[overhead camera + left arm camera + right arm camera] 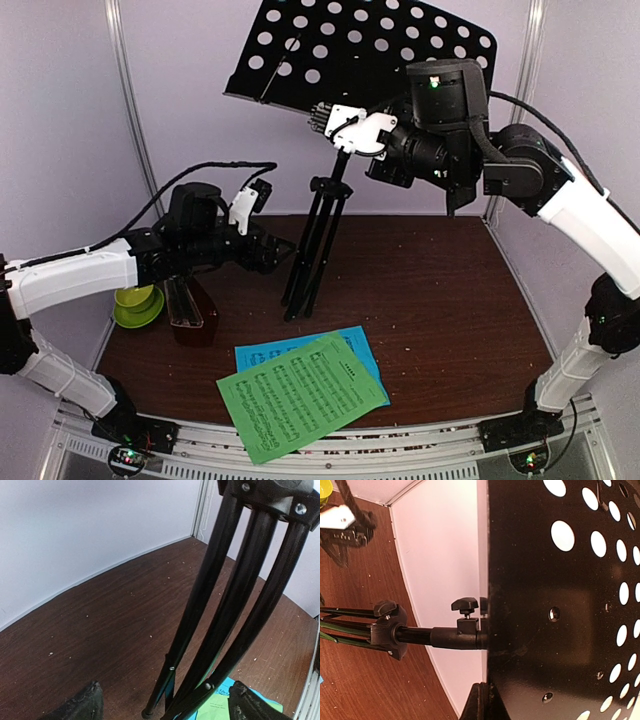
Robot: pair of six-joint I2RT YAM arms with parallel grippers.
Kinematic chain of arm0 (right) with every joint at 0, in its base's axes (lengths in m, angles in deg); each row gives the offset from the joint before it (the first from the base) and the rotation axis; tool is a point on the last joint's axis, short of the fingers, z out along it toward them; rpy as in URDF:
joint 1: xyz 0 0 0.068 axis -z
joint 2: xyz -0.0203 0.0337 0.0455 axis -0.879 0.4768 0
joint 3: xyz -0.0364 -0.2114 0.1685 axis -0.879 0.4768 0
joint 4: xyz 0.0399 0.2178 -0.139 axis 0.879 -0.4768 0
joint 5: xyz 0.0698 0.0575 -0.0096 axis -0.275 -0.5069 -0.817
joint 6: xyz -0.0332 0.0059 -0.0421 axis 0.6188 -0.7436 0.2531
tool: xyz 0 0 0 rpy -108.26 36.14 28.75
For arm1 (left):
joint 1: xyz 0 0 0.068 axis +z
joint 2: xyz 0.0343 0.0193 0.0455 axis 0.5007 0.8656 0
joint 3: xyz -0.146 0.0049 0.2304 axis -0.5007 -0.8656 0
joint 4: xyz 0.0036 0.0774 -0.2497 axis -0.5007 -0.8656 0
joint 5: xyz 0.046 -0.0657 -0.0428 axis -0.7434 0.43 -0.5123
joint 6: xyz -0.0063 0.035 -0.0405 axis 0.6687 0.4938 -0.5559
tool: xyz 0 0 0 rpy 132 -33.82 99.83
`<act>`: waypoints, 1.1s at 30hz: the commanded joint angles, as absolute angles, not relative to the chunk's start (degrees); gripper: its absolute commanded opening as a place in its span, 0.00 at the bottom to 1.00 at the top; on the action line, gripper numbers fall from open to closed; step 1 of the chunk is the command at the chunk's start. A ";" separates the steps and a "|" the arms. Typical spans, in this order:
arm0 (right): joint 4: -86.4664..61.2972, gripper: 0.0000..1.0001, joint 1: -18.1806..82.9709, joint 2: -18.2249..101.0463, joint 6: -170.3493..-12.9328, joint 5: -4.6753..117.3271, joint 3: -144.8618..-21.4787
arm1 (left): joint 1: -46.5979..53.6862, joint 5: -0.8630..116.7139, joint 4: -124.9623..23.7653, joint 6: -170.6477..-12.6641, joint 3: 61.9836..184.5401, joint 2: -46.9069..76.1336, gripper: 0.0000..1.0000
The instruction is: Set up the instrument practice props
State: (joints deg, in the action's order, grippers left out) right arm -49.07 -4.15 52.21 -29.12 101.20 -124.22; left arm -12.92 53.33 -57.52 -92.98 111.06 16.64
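Top external, R fingers [362, 128] clamp music stand [318, 250] up high, L fingers [82, 707] apart, low

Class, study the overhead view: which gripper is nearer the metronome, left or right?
Left. The left gripper sits low, just right of the metronome, beside the legs of the music stand. The right gripper is raised high at its perforated desk.
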 commanded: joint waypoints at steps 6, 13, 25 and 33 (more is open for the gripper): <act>-32.58 0.00 -6.54 45.78 -28.40 103.52 -128.28 | -15.90 49.65 -49.63 -88.08 115.12 21.92 0.77; -32.04 0.00 -7.66 44.99 -28.40 103.31 -128.19 | -16.76 45.37 -49.37 -86.82 117.87 25.79 0.64; -31.41 0.00 -7.99 43.83 -29.79 101.91 -127.44 | -19.27 45.61 -46.46 -76.35 119.73 27.93 0.18; -29.07 0.00 -7.87 43.40 -28.81 101.98 -126.85 | -19.35 46.01 -46.36 -65.18 118.06 29.14 0.00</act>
State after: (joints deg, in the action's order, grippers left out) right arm -48.17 -7.60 48.62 -28.40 100.46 -124.20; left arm -18.86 45.83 -48.41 -75.48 117.99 27.72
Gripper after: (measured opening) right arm 0.012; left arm 0.118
